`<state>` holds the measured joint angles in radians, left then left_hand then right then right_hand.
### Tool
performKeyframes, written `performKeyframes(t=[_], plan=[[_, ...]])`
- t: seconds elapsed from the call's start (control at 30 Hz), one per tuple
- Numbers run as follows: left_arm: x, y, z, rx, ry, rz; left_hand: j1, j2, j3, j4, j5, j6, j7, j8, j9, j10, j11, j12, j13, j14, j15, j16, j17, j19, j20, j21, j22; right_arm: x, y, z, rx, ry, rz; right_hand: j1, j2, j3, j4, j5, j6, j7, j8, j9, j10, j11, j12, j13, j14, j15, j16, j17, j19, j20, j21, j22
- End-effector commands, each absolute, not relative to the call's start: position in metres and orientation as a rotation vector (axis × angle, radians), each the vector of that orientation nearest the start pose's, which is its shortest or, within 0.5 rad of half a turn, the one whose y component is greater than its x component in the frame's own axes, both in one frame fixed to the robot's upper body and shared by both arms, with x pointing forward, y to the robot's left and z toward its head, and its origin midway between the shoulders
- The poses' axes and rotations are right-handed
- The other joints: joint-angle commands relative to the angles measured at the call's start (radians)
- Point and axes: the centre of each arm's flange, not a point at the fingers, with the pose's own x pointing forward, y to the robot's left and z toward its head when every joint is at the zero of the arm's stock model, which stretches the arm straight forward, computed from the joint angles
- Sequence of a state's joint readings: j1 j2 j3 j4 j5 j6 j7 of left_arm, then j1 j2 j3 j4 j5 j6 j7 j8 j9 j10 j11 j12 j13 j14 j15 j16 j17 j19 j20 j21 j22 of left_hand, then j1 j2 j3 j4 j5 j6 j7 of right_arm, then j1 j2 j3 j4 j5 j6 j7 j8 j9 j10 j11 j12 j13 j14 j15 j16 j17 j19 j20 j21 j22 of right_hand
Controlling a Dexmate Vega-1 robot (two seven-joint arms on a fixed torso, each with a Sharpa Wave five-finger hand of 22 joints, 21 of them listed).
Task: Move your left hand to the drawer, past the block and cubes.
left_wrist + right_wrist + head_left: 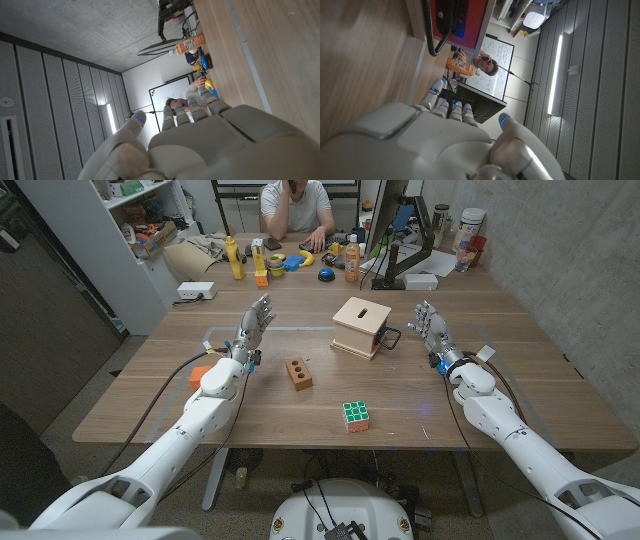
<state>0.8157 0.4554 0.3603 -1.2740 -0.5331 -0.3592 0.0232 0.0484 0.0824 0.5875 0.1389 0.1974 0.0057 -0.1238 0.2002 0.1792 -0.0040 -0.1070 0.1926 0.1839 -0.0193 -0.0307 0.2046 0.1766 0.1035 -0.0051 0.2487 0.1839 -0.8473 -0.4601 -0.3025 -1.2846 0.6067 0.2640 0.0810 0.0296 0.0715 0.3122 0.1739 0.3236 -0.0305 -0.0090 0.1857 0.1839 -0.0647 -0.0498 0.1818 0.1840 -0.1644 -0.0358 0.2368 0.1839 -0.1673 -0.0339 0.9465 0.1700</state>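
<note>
The robot's left hand [254, 323] hovers empty with fingers spread, left of the wooden drawer box [360, 326] near the table's middle. A brown block [298, 374] and a colour cube [356, 415] lie nearer the robot. The right hand [433, 328] stands open beside the drawer's handle, holding nothing.

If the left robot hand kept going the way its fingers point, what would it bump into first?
Probably nothing nearby: the left robot hand points across bare table toward the far clutter. The drawer sits off to its right, though depth is unclear.
</note>
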Motion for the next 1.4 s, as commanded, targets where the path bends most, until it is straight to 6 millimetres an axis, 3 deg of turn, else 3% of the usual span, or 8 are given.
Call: performKeyframes(t=[0.03,0.47,0.67,0.93,1.4], plan=[[0.644,0.268,0.024,0.101,-0.791,-0.084,0.008,0.017,-0.002,-0.012,0.006,0.015,-0.014,0.011,0.005,0.01,-0.001,0.004,0.004,0.01,-0.048,0.007,-0.001,0.008,-0.005,0.003,0.005,0.655,-0.292,-0.027,0.048,-0.6,0.226,-0.001,0.076,0.003,0.0,0.007,-0.001,-0.003,0.007,0.004,-0.004,-0.001,0.007,0.002,-0.002,-0.063,0.004,0.004,-0.083,-0.087,-0.002,0.004],[0.644,0.245,0.07,0.264,-0.879,-0.047,0.016,0.003,-0.005,-0.027,0.012,0.025,-0.03,0.008,0.005,0.023,-0.004,0.003,0.004,0.021,-0.053,0.005,-0.001,0.018,0.001,0.001,0.005,0.651,-0.293,-0.03,0.05,-0.613,0.232,0.0,0.075,0.002,-0.001,0.008,0.006,-0.004,0.009,0.004,0.001,-0.002,0.008,0.002,0.002,-0.064,0.004,0.004,-0.081,-0.087,-0.006,0.004],[0.642,0.233,0.09,0.351,-0.914,-0.027,0.02,-0.005,-0.008,-0.035,0.014,0.036,-0.043,0.01,0.005,0.026,-0.011,0.001,0.003,0.025,-0.05,0.004,-0.001,0.019,0.02,-0.001,0.004,0.649,-0.293,-0.033,0.054,-0.613,0.239,0.001,0.076,0.002,-0.001,0.008,0.008,-0.005,0.009,0.004,0.003,-0.003,0.009,0.002,0.003,-0.064,0.004,0.003,-0.079,-0.086,-0.007,0.004],[0.635,0.215,0.116,0.53,-0.969,0.018,0.034,-0.014,-0.007,-0.053,0.02,0.073,-0.078,0.018,0.005,0.04,-0.015,0.002,0.003,0.038,-0.046,0.005,-0.002,0.025,0.033,-0.005,0.003,0.647,-0.293,-0.035,0.059,-0.619,0.244,0.001,0.076,0.001,-0.001,0.009,0.01,-0.005,0.01,0.004,0.005,-0.002,0.009,0.002,0.004,-0.064,0.004,0.003,-0.078,-0.085,-0.01,0.004],[0.626,0.169,0.154,0.806,-1.065,0.051,0.053,-0.023,-0.003,-0.079,0.025,0.091,-0.095,0.018,0.006,0.043,-0.023,-0.001,0.004,0.036,-0.041,-0.001,-0.001,0.024,0.041,-0.012,0.002,0.647,-0.297,-0.043,0.067,-0.626,0.247,0.002,0.076,0.001,-0.002,0.01,0.014,-0.005,0.01,0.004,0.008,-0.003,0.009,0.002,0.005,-0.064,0.003,0.003,-0.076,-0.085,-0.013,0.004]])
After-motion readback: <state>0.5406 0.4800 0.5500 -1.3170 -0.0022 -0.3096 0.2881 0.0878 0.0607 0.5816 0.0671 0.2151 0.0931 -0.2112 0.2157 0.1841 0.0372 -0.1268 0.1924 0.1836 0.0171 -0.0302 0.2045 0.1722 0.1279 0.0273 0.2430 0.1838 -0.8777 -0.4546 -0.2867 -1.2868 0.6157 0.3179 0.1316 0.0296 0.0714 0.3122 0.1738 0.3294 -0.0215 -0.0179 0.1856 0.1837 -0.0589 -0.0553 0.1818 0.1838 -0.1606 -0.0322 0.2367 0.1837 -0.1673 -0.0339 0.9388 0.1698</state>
